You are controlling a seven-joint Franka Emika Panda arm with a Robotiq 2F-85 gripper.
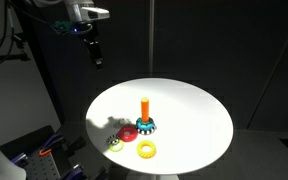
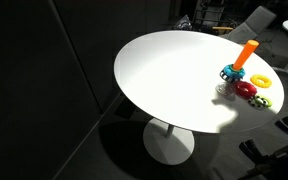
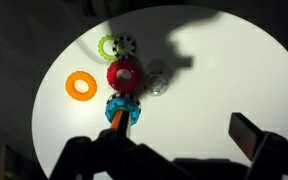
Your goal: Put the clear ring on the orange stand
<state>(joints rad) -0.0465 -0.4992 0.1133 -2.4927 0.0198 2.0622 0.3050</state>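
In the wrist view the clear ring (image 3: 156, 78) lies flat on the white round table (image 3: 224, 70), touching the right side of a red ring (image 3: 124, 75). The orange stand (image 3: 122, 110), an orange peg on a teal gear-edged base, stands just below the red ring. It also shows in both exterior views (image 1: 144, 112) (image 2: 242, 62). My gripper (image 3: 174, 150) is open and empty. It hangs high above the table's far edge (image 1: 95, 52), well away from the rings.
A yellow ring (image 3: 82, 85) (image 1: 146, 149), a green ring (image 3: 108, 45) and a small black gear (image 3: 126, 44) lie close to the stand. The red ring shows in both exterior views (image 1: 130, 133) (image 2: 244, 88). The surroundings are dark.
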